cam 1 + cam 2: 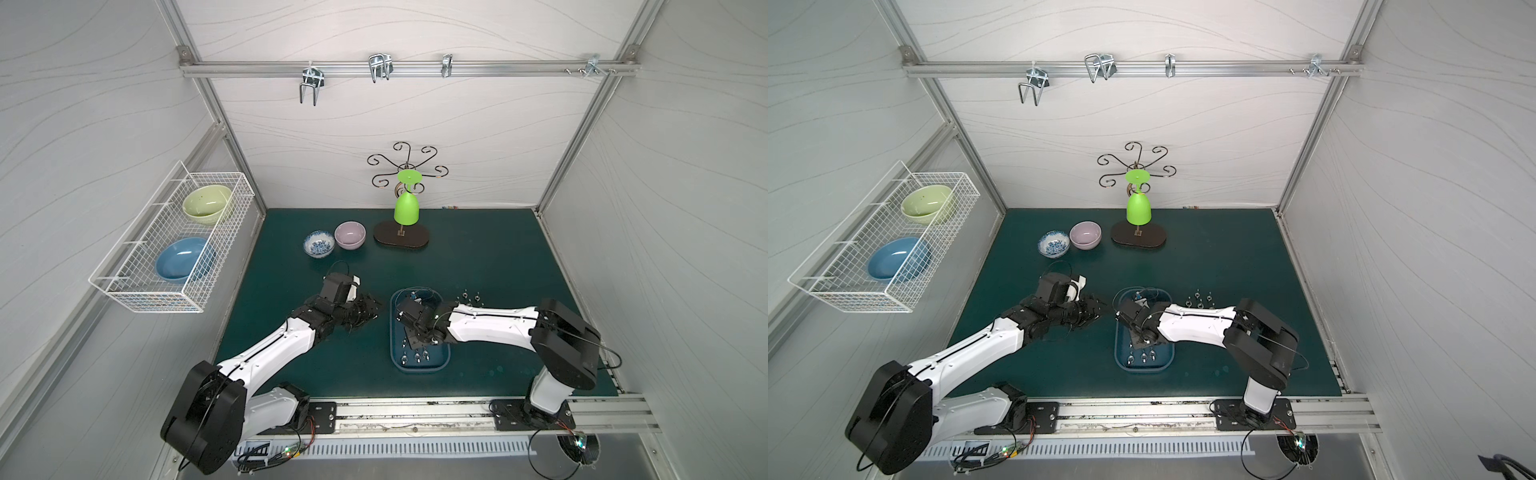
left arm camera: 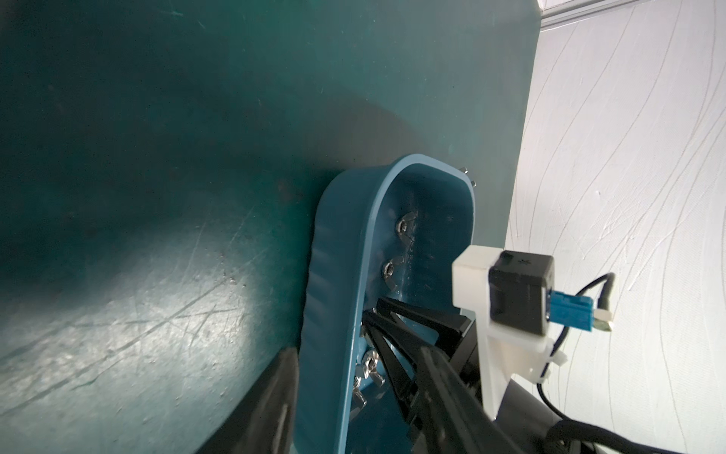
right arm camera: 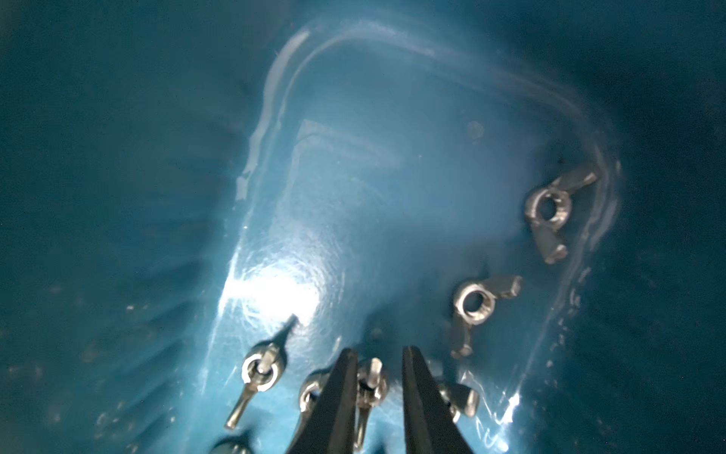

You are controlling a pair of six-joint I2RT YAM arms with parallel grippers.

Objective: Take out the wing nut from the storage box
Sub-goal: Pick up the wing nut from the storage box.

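Observation:
The blue storage box point(image 1: 419, 370) point(image 1: 1144, 369) lies on the green mat and holds several silver wing nuts point(image 1: 415, 355). My right gripper point(image 1: 410, 341) point(image 3: 379, 353) points down into the storage box point(image 3: 353, 196). Its jaws straddle one wing nut point(image 3: 371, 383): one finger touches it, while a small gap shows at the other. More wing nuts point(image 3: 473, 302) lie around the fingers. My left gripper point(image 1: 372, 311) point(image 1: 1100, 309) stands open over the mat just left of the box.
Several loose wing nuts point(image 1: 469, 297) lie on the mat right of the box. At the back stand a patterned bowl point(image 1: 318, 244), a pink bowl point(image 1: 350, 235) and a cup rack with a green cup point(image 1: 406, 210). A wire basket point(image 1: 124, 291) hangs on the left wall.

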